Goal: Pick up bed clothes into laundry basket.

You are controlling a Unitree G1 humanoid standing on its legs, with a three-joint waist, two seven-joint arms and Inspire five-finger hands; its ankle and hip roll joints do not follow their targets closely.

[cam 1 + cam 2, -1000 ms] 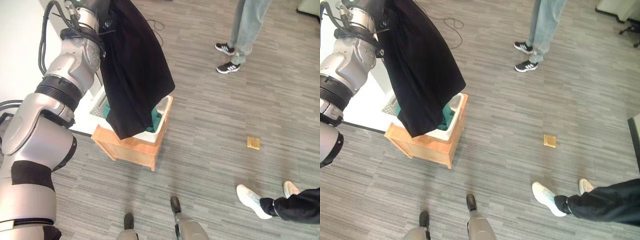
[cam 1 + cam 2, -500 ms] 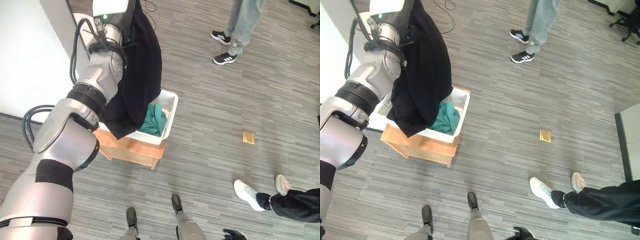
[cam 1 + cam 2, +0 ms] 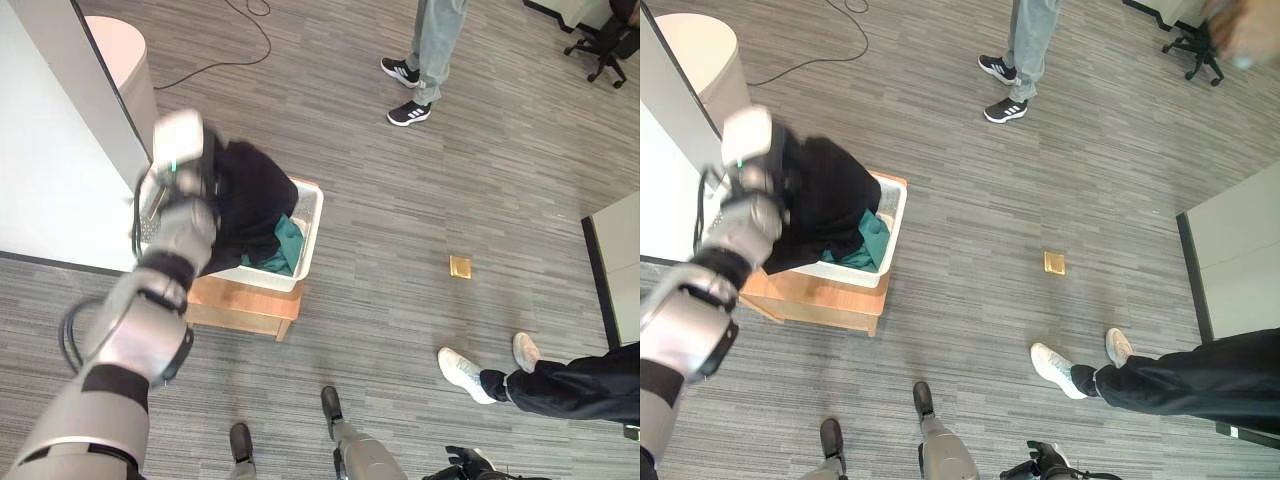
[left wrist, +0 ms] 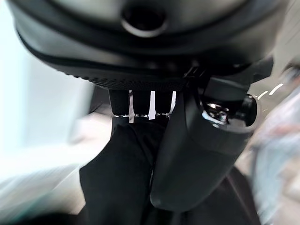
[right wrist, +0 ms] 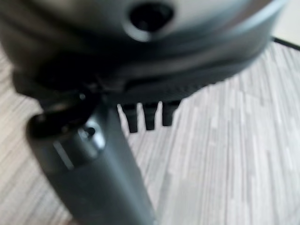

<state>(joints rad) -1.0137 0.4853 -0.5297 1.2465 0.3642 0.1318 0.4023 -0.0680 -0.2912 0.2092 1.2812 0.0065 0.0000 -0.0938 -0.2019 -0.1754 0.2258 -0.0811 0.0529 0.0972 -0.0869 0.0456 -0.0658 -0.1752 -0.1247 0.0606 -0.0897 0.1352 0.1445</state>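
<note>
Black garment going into the laundry basket, held by the left robot hand

The left robot hand [image 4: 197, 154] has its fingers [image 4: 140, 105] and thumb curled onto the black garment [image 3: 255, 200], which hangs from it in the left wrist view. In the head views the garment lies bunched in and over the white laundry basket [image 3: 308, 225], covering most of its left part, with a green cloth [image 3: 287, 245] beside it inside the basket. The basket sits on a low wooden stand [image 3: 240, 305] next to a white wall panel [image 3: 50, 150]. The right robot hand [image 5: 93, 159] hangs over bare grey floor [image 3: 400, 240], its fingers open and holding nothing. A small gold plate [image 3: 460, 266] lies on the floor, well apart from the basket. One person [image 3: 425, 55] stands beyond it; another person's leg [image 3: 560, 385] and pale shoes reach in from the right.
</note>
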